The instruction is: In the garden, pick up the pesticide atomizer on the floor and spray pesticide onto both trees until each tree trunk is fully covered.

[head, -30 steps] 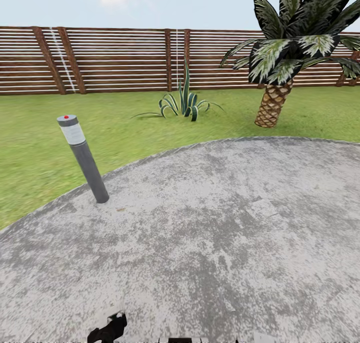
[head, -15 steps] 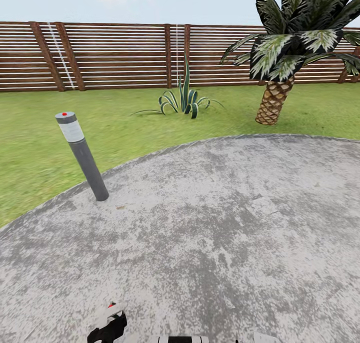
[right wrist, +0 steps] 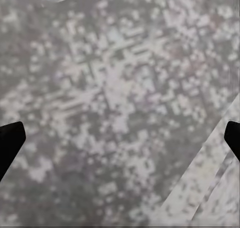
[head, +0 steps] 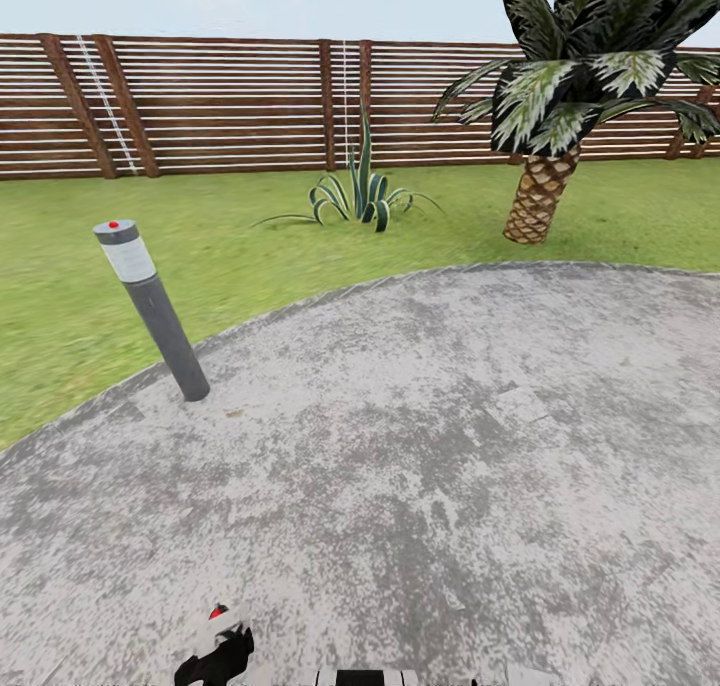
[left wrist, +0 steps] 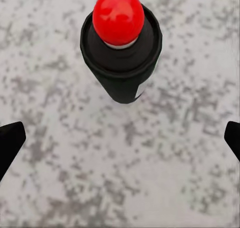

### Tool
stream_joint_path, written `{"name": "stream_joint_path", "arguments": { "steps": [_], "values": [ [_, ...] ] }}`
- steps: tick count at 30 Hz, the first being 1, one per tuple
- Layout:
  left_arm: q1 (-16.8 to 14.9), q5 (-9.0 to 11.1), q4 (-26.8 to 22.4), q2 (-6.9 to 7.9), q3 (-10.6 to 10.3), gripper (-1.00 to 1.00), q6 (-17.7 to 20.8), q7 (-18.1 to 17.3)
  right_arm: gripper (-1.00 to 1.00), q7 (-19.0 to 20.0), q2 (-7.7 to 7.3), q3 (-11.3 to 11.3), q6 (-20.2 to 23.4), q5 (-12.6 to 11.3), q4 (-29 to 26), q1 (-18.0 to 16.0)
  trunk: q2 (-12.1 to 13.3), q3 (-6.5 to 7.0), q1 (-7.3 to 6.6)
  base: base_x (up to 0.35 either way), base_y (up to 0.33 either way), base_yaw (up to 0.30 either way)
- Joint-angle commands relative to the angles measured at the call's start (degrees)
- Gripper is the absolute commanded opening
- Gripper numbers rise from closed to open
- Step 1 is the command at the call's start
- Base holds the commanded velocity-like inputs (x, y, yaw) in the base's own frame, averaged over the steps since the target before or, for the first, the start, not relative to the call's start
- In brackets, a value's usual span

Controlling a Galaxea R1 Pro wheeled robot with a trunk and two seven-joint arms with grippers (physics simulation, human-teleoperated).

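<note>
1. Left gripper [left wrist: 120, 138]: released, dark fingertips [left wrist: 10, 143] set far apart, hanging over mottled grey paving [left wrist: 150, 178].
2. Ahead of it in the left wrist view: a black cylinder [left wrist: 122, 73] topped by a glossy red knob [left wrist: 118, 16]. Possibly part of the robot itself, hard to say from this angle.
3. Right gripper [right wrist: 120, 138]: likewise released, fingertips wide apart, above the same blotchy grey ground, blurred there.
4. Seen from the head: a black and white piece with a red dot [head: 218, 646] at the lower edge, on the robot's left, over a broad rounded pad of paving [head: 420, 446].
5. Garden lawn [head: 80, 296]: bright green grass, wrapping the curved far edge of the pad and running back to the boundary.
6. Garden fence [head: 220, 106]: brown horizontal wooden slats with darker posts, closing the lawn along the far side under pale sky.
7. Grey bollard [head: 150, 306]: pale band and red dot at the top, leaning, planted just inside the pad's edge on the robot's left.
8. Spiky striped plant [head: 360, 191] on the grass near the fence, roughly centre.
9. Short palm [head: 540, 201] to the right of it, scaly trunk tilted, dark green and white fronds overhead.
</note>
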Motion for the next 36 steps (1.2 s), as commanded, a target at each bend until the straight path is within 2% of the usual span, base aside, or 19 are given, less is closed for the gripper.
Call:
{"name": "stream_joint_path", "arguments": {
  "steps": [1, 6, 8, 36],
  "values": [
    [0.0, 0.4, 0.0, 0.0, -0.5, 1.0, -0.2, 0.3, 1.0, -0.1, 0.04, -0.2, -0.2, 0.0, 0.0, 0.0, 0.0, -0.04, -0.01, 0.0, 0.0, -0.008],
    [0.0, 0.4, 0.0, 0.01, -0.5, 1.0, -0.2, 0.3, 1.0, 0.0, 0.04, -0.1, -0.2, 0.0, 0.1, 0.0, 0.0, -0.04, -0.01, 0.0, 0.0, -0.004],
    [0.0, 0.4, 0.0, 0.01, -0.5, 1.0, -0.2, 0.3, 1.0, 0.0, 0.04, -0.1, -0.2, 0.0, 0.1, 0.0, 0.0, -0.48, 0.04, 0.0, 0.0, -0.001],
    [0.0, 0.5, 0.0, 0.09, -0.5, 1.0, -0.2, 0.3, 1.0, -0.1, 0.04, -0.1, -0.2, 0.0, 0.1, 0.0, 0.0, -0.48, 0.04, 0.039, 0.007, 0.0]
  ]
}}
